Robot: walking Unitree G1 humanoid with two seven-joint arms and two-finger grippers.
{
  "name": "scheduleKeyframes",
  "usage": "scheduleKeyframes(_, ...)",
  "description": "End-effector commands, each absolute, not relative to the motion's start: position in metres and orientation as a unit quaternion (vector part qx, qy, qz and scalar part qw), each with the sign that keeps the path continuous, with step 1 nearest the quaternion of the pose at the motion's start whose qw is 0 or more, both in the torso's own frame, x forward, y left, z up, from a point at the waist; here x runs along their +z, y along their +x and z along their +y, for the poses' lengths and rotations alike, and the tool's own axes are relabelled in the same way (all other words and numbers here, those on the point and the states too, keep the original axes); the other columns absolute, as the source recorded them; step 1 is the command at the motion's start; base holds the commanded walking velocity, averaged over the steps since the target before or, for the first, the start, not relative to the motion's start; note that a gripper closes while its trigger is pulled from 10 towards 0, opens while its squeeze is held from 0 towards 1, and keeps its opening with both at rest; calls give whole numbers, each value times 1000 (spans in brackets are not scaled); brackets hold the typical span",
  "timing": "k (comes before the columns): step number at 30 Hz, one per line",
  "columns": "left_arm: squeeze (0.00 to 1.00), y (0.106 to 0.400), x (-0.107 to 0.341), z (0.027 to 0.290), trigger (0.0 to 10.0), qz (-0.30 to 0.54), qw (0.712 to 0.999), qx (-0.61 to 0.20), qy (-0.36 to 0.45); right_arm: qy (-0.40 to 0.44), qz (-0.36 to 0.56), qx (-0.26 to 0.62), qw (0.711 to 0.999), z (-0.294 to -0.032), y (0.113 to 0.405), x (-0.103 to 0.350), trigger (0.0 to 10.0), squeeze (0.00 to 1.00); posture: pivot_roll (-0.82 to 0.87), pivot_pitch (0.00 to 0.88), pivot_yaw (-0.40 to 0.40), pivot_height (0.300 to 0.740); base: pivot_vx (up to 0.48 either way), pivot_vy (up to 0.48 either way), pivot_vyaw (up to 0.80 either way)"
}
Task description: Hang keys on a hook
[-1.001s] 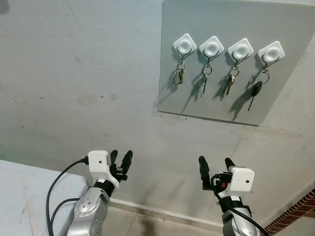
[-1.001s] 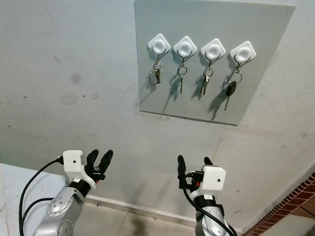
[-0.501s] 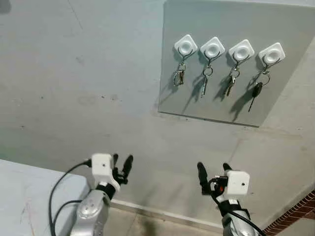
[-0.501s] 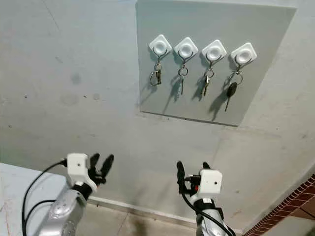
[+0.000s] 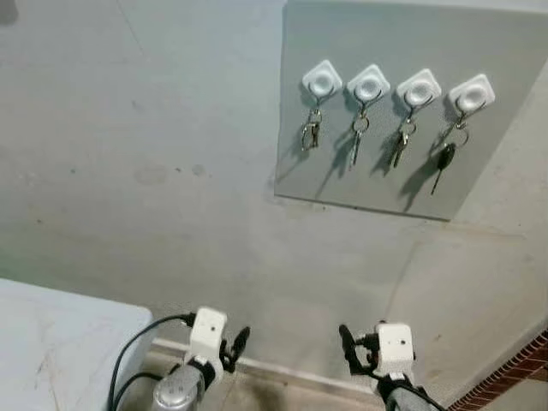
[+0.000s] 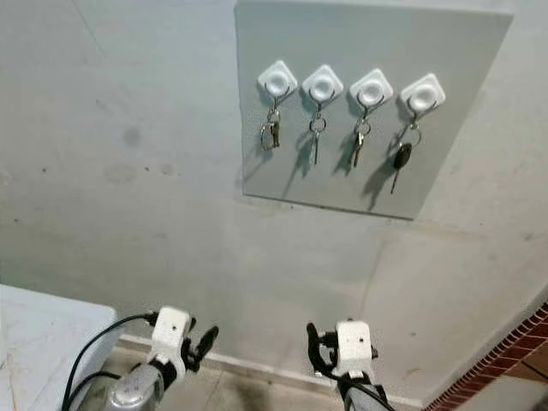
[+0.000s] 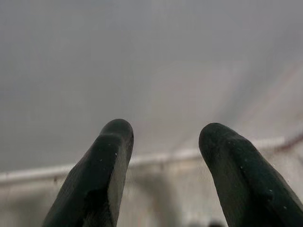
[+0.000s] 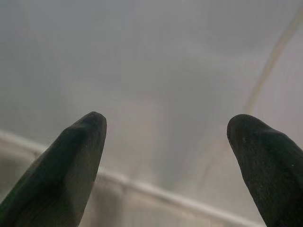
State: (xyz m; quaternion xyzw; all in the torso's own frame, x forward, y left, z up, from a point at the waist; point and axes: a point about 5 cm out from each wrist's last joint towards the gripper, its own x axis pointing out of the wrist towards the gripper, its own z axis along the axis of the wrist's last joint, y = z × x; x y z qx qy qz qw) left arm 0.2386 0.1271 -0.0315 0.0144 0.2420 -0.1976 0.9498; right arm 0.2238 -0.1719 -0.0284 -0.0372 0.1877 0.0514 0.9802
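A grey board (image 5: 377,184) on the wall carries a row of white hooks (image 5: 322,81), and a key hangs from each. The leftmost bunch (image 5: 310,134) is silver, and the rightmost key (image 5: 444,158) has a black head. Both grippers are low in the eye views, far below the board. My left gripper (image 5: 237,339) is open with nothing between its fingers (image 7: 111,156). My right gripper (image 5: 355,344) is also open and empty, its fingers (image 8: 78,151) spread wide. Both point at the bare wall near the skirting.
A pale table top (image 5: 51,342) fills the lower left corner. A white skirting strip (image 5: 282,370) runs along the foot of the grey wall. Red brickwork (image 5: 514,385) shows at the lower right.
Both arms have dropped, so the grippers now sit near the bottom edge of the eye views. The keys and the board have not moved.
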Motion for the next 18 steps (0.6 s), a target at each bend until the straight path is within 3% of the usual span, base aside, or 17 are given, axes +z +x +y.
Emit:
scheduleKeyframes(1,0,233,-40,130,10000,269,941,-201,32,-52,213,52,974,-174,221,-36,10000,0,-15,0,14,740,0,0,0)
scheduleKeyframes(18,0,187,-82,159,10000,422,902,-91,18,-23,391,34,919,-190,171,-82,10000,0,-6,0,12,740,0,0,0)
